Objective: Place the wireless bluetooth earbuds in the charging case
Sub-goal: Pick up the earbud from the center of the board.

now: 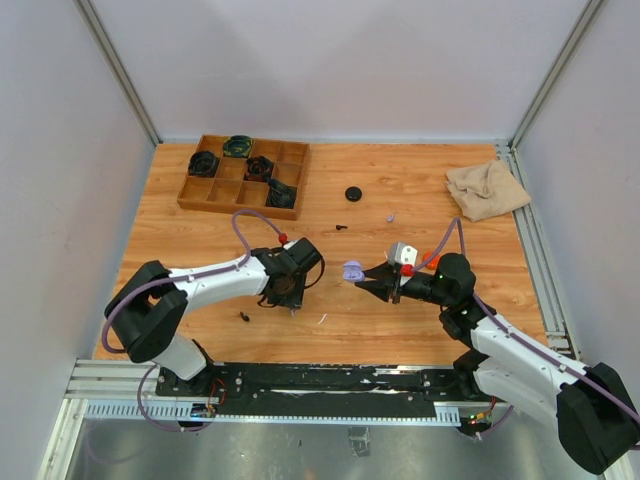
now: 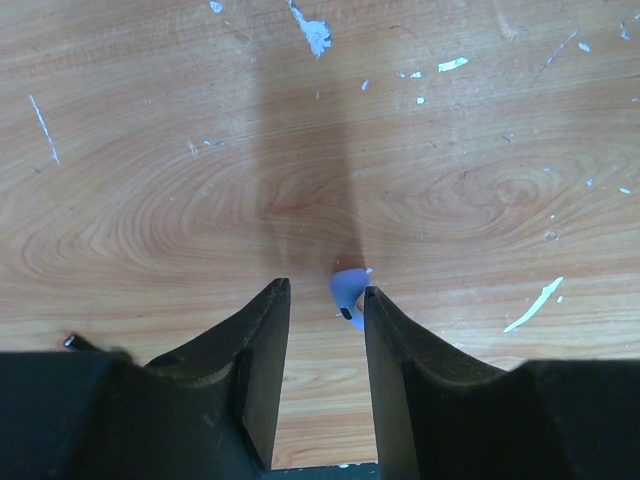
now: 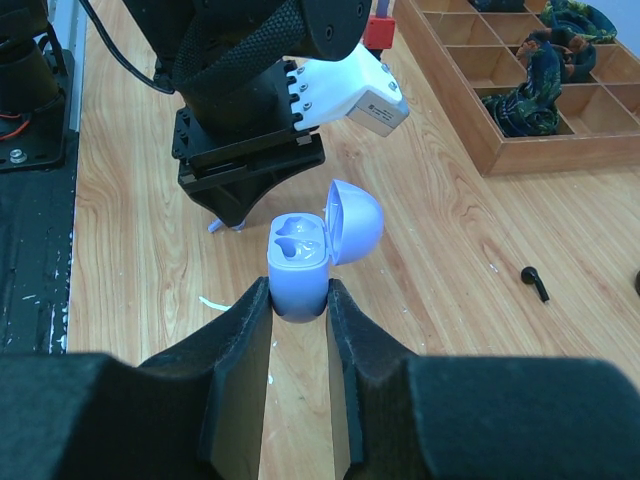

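- Top view: your right fingers (image 1: 372, 281) are clenched on the lavender case (image 1: 352, 270) near the middle of the counter (image 1: 400, 335). The lid is open. The case is held well above the wood. Your left fingers (image 1: 290, 298) point down at the counter, just left of the case.
- Loose on the counter you can see a far lavender earbud (image 1: 390, 216) and a far black earbud (image 1: 342, 227), both beyond the case. A near black earbud (image 1: 245, 317) lies beside the left arm. I find no orange-red ones. A black case (image 1: 352, 192) lies further back, a tray (image 1: 238, 210) at the far left and a cloth (image 1: 487, 188) at the far right.
- Left wrist view: the left fingers are released, with a clear gap between them. A near lavender earbud (image 2: 347, 292) lies on the wood at their tips. It is against the finger on the right of the picture and apart from the other one, so it is not grasped yet.
- Right wrist view: the case stands upright between the right fingers with its lid tipped back. Both wells inside are empty.
- Progress, as I judge it: the case is open and presented, but no earbud is inserted. You have the first pick to finish, then the carry and the seating. After that comes the far lavender earbud. The black pair is not begun.
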`<state>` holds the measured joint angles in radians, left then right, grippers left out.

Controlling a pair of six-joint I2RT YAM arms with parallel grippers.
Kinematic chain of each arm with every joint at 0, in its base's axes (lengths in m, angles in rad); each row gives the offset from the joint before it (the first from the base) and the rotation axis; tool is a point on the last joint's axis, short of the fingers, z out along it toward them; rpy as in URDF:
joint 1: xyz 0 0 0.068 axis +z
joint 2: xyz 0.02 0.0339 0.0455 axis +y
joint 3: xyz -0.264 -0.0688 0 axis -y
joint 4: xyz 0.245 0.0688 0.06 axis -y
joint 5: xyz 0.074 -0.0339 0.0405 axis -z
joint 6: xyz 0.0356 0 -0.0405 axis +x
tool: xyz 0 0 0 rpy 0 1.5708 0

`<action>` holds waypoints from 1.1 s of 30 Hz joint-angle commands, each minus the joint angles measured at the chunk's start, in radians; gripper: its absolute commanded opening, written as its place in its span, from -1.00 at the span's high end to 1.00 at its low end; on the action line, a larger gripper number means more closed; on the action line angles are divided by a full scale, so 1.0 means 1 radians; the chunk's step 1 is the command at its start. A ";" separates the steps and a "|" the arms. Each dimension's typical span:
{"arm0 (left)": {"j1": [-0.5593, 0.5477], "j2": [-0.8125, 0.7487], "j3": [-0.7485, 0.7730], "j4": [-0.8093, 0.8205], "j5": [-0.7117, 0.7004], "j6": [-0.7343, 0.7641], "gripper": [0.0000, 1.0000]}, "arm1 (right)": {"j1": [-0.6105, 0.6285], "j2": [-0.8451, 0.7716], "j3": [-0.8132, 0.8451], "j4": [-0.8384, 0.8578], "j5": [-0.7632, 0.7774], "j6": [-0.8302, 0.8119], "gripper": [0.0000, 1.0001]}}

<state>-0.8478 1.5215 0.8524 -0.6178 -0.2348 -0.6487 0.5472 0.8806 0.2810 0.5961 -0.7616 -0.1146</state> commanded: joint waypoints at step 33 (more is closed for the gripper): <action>-0.036 0.149 0.112 -0.068 0.006 -0.061 0.37 | -0.001 -0.015 0.003 -0.014 0.014 -0.025 0.99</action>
<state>-0.8684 1.6436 0.9508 -0.6613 -0.2142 -0.6975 0.5472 0.8806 0.2810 0.5694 -0.7559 -0.1284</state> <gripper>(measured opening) 0.319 0.258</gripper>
